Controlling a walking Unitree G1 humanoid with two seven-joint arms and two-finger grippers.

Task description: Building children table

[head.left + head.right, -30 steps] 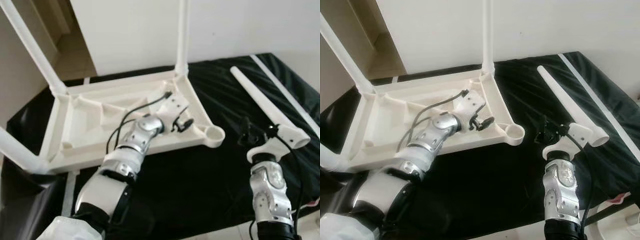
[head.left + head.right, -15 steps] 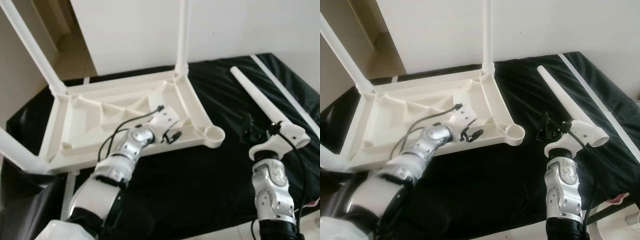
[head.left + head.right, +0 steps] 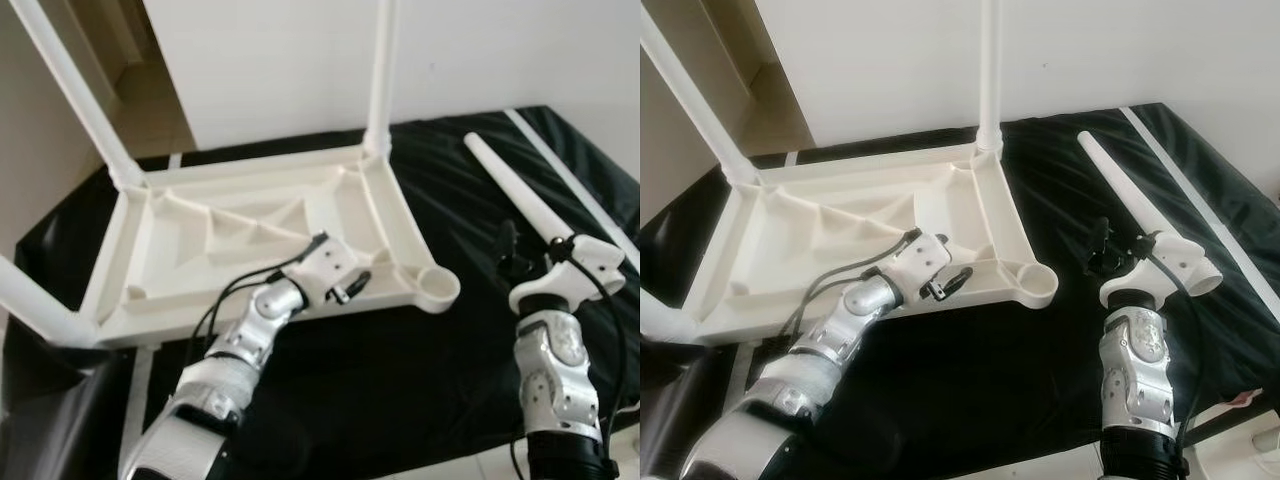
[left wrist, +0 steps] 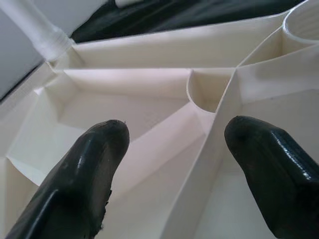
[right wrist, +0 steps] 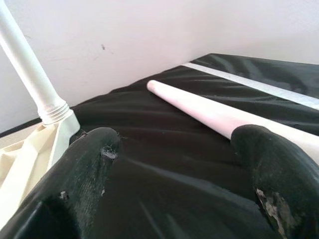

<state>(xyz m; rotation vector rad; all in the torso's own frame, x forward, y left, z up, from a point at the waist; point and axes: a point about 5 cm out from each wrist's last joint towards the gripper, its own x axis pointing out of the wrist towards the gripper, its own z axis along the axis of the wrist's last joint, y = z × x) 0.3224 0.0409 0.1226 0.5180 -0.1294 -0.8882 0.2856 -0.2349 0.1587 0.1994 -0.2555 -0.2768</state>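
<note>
The left gripper (image 4: 172,149) has its two black fingers (image 4: 79,184) spread wide with nothing between them; it hovers over the ribbed underside of the upturned white table top (image 3: 210,225), near that top's front rim and close to the empty round leg socket (image 3: 438,289) at the front right corner. In the left wrist view the pale ribs and a curved inner wall lie directly under the fingertips, and I cannot tell whether they touch the plastic.

The right gripper (image 5: 174,149) is also spread apart and empty — its fingers (image 5: 84,174) hang above the black cloth (image 3: 400,360) that covers the work surface, with the loose white table leg (image 3: 520,205) lying just beside them. That leg rests on the cloth to the right of the table top, well apart from the empty socket, its narrow end pointing toward the wall (image 3: 300,60).

The table top lies upside down on the cloth. Three legs are already fitted: one rises from the far right corner (image 3: 380,75), one from the far left corner (image 3: 75,95), and one slants from the near left corner (image 3: 30,300) — the front right socket is the only bare one. A thin white strip (image 3: 570,175) runs along the cloth's right side, beyond the loose leg.
</note>
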